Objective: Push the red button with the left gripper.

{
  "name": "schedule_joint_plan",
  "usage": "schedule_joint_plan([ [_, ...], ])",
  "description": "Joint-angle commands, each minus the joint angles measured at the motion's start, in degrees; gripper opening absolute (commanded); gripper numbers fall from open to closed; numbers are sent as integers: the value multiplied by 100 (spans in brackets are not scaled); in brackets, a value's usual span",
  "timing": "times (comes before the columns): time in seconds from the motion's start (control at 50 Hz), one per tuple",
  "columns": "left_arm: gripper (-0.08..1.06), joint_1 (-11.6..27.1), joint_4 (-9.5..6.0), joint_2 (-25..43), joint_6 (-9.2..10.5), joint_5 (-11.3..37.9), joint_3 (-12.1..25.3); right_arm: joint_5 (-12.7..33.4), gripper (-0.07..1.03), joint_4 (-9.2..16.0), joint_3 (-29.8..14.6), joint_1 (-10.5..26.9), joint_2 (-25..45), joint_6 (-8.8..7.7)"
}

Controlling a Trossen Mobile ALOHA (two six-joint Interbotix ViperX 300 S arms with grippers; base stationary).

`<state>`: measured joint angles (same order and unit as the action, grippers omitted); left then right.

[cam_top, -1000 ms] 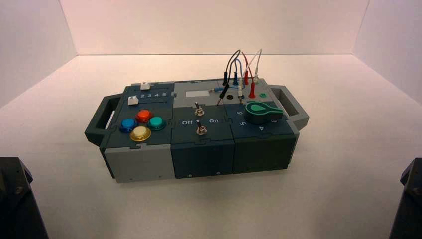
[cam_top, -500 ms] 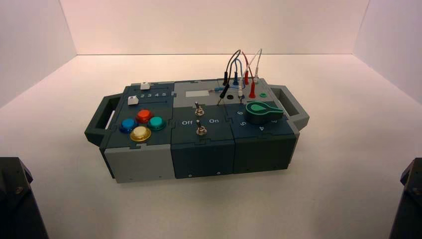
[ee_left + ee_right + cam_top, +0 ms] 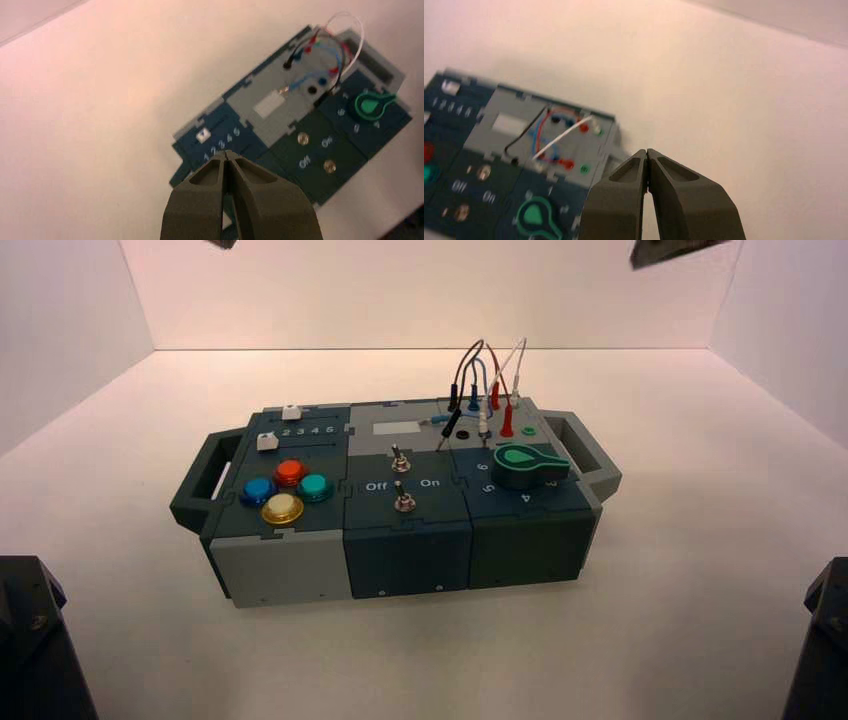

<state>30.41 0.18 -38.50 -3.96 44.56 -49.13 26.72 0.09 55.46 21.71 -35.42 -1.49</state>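
High view: red button (image 3: 290, 472) at back of four-button diamond, left end of box (image 3: 280, 575); left gripper (image 3: 227, 156) pinched shut, high above, right gripper (image 3: 647, 152) likewise. Risk: descent drifting onto blue button (image 3: 258, 490) or teal button (image 3: 315, 487). Bare white table (image 3: 150, 420), blank walls.

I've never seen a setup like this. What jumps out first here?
Probably the box standing in the middle of the white table, with the red button in a diamond of four coloured buttons near its left end. At its right end sit a green knob and a tangle of wires. The left end effector hangs high above the box, shut.
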Motion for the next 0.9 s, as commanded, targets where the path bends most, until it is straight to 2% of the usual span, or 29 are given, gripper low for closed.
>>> schedule_joint_plan([
  [0.02,-3,97,-9,62,-9,343,299,149,-2,53,-220,325,53,-18],
  [0.2,-3,422,-26,448,0,773,413,343,-2,88,-264,650,105,-9],
  [0.44,-3,747,-70,1134,193,677,396,519,-2,149,-352,1107,308,-9],
  [0.52,-3,756,-70,1222,193,677,387,527,-2,176,-360,1187,334,-9],
  [0.62,-3,800,-132,1415,202,677,360,527,-2,255,-387,1380,352,-18],
  [0.7,-3,817,-237,1635,211,668,299,501,-2,308,-396,1608,352,-9],
  [0.9,-3,817,-334,1969,246,501,176,483,-2,325,-396,1723,334,-9],
])
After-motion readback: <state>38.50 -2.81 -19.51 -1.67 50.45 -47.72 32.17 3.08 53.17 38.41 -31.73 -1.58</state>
